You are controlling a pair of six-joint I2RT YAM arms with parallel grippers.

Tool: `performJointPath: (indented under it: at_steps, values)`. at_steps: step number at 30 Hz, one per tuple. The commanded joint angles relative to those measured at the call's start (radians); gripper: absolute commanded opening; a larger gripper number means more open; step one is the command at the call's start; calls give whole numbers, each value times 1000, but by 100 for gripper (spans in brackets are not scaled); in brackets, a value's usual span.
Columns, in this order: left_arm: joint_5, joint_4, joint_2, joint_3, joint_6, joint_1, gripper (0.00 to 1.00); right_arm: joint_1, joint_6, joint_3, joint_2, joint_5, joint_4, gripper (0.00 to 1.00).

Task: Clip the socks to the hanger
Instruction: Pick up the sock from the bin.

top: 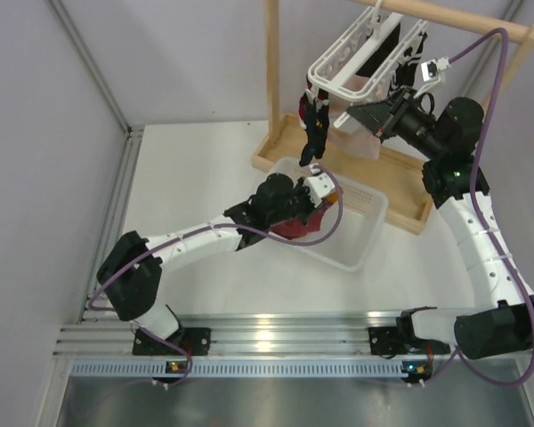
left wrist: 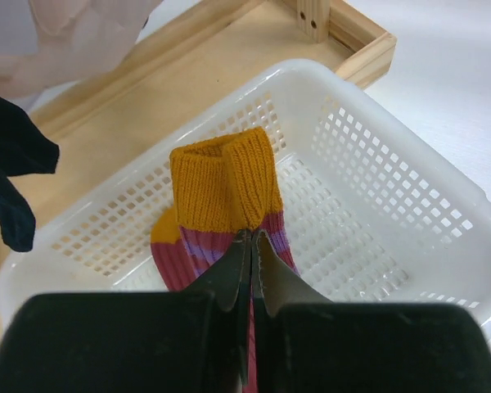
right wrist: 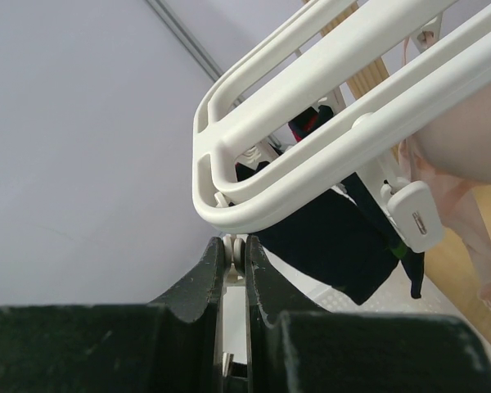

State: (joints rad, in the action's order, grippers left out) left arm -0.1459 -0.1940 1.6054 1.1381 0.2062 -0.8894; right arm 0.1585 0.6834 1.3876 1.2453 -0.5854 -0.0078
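The left gripper [left wrist: 252, 239] pinches a maroon, orange-cuffed knitted sock [left wrist: 225, 184] over the white slotted plastic basket [left wrist: 417, 147]. The right gripper [right wrist: 235, 250] nips a small white peg [right wrist: 236, 264] under the white plastic lattice hanger [right wrist: 311, 106].

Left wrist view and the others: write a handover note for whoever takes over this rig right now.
Left gripper: shut on the maroon-purple knit sock with orange cuff, over the white slotted plastic basket.
Right gripper: shut on a small white peg under the white plastic lattice hanger.
Done: dark navy sock hangs from the hanger.
To do: lift the maroon sock to the peg and clip it.
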Motion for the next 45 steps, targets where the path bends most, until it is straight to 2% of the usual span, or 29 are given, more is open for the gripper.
performJointPath:
  at_steps: [1, 5, 11, 14, 21, 35, 45]
  values:
    - [-17, -145, -73, -56, 94, -11, 0, -8, -5, 16, -20, 19, 20, 0]
    - [12, -238, -177, -87, 215, -20, 0, -7, -4, 25, -20, 21, 20, 0]
    - [28, -381, -304, -185, 488, -23, 0, -7, 13, 13, -27, 22, 32, 0]
    - [26, -435, -332, -213, 632, -26, 0, -7, 16, 10, -27, 19, 32, 0]
    - [17, -532, -315, -202, 783, -28, 0, -7, 30, 10, -30, 13, 42, 0]
    - [22, -559, -233, -87, 785, -28, 0, -7, 25, -4, -40, -1, 40, 0]
    - [28, -553, -243, -80, 797, -28, 0, -7, 4, -7, -32, -4, 31, 0]
